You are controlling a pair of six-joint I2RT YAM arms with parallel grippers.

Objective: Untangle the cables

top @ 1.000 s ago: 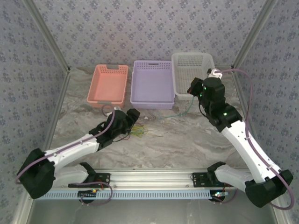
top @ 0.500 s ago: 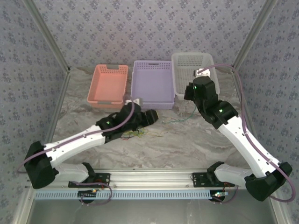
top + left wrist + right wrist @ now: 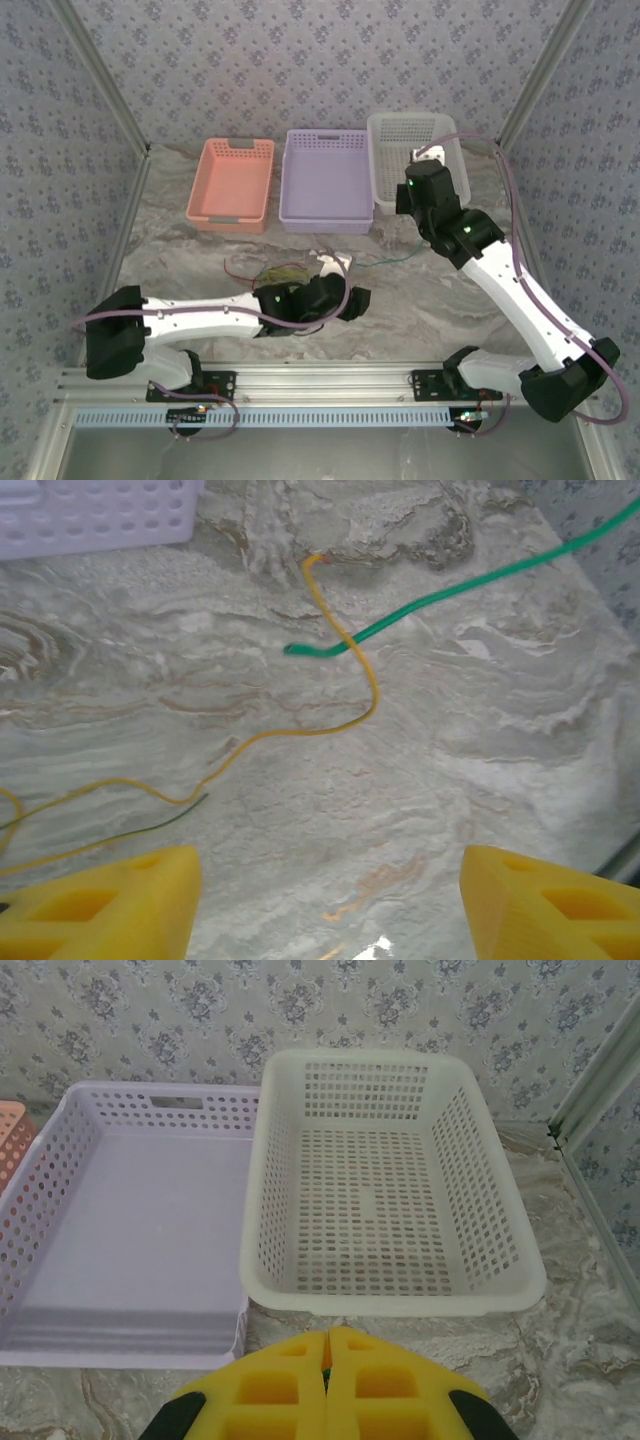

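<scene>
**Left tool** (image 3: 327, 888): jaws wide apart, nothing between the yellow fingers (image 3: 120, 895). It hangs low over the table (image 3: 450, 300). One second ago the left arm covered the cables; half a second ago it reached toward the purple basket (image 3: 324, 180). It now lies closer to the near edge, with the tool to the right of the tangle.

**Right tool** (image 3: 327, 1355): fingers pressed together. The green cable is pinched between them. It is raised in front of the white basket (image 3: 395, 1295), and the right wrist has shifted slightly left over the last second.

**Cables** (image 3: 278, 272): the main tangle lies on the table in front of the orange basket (image 3: 232, 180) and the purple basket, now uncovered by the left arm.
- A green cable (image 3: 440, 595) runs from the right of the tangle toward the right arm, with its free end on the table.
- A yellow cable (image 3: 340, 650) crosses over the green cable near that end.
- A thin dark green wire (image 3: 150, 825) lies beside the yellow cable.
</scene>
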